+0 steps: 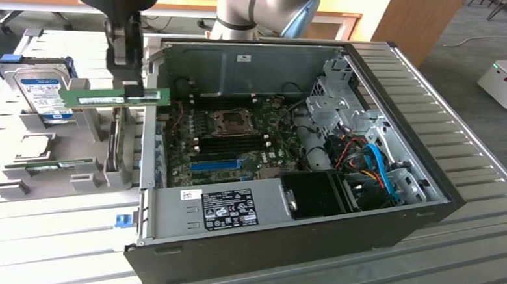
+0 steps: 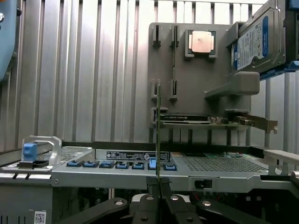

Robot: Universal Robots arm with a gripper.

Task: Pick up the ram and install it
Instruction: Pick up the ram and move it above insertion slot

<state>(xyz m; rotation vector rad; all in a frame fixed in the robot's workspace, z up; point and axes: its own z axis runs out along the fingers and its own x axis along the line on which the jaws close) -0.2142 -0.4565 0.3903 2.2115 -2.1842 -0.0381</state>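
Note:
My gripper (image 1: 136, 90) is shut on the ram (image 1: 121, 98), a thin green stick with a pale label. It hangs level in the air above the grey parts holder (image 1: 87, 172), just outside the left wall of the open computer case (image 1: 274, 241). In the wrist view the ram (image 2: 158, 130) stands edge-on, pinched between the black fingers (image 2: 150, 186). A second green stick (image 1: 61, 166) lies in the holder below. The motherboard (image 1: 236, 138) with its black slots lies inside the case, to the exterior view's right of the gripper.
A silver hard drive with a blue label (image 1: 45, 96) stands in the holder beside the held stick. A CPU chip (image 2: 202, 42) and an expansion card (image 2: 210, 122) sit on the holder too. Blue cables (image 1: 381, 171) and a black fan shroud (image 1: 320, 194) fill the case's right side.

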